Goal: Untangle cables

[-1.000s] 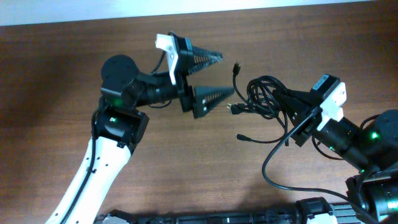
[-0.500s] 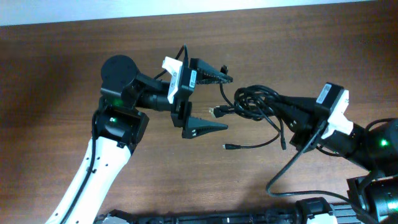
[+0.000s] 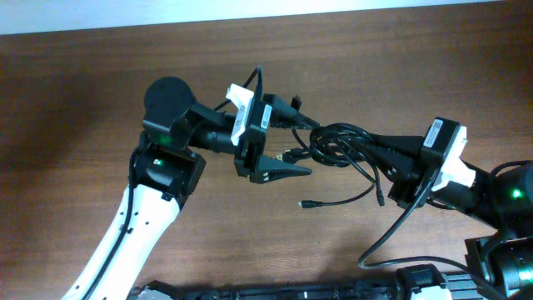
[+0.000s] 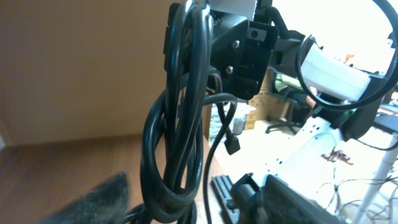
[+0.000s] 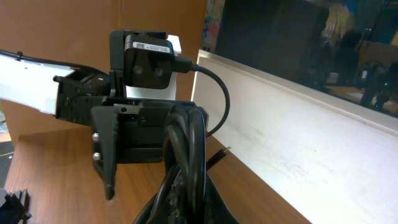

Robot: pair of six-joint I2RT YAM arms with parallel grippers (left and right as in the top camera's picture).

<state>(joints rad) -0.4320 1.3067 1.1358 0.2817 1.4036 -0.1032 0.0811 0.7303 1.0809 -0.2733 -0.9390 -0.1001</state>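
Observation:
The cables (image 3: pixel 337 143) are a bunch of thin black cords hanging above the wooden table between the two arms. My right gripper (image 3: pixel 375 147) is shut on the bunch's right side; the right wrist view shows the cords (image 5: pixel 185 149) rising from between its fingers. My left gripper (image 3: pixel 310 148) is open, one finger above and one finger (image 3: pixel 281 172) below the bunch's left end. In the left wrist view the cords (image 4: pixel 177 124) hang between the blurred fingers (image 4: pixel 102 202). Loose plug ends (image 3: pixel 305 202) trail below the bunch.
The right arm's own thicker wire (image 3: pixel 390 233) loops down towards the front edge. A white wall strip (image 3: pixel 333 8) runs along the far edge of the table (image 3: pixel 75 100). The left arm's white link (image 3: pixel 133 233) crosses the front left.
My right gripper has carried the bunch leftward. My left gripper has moved towards the front edge and turned, so the bunch's left end now sits between its open fingers.

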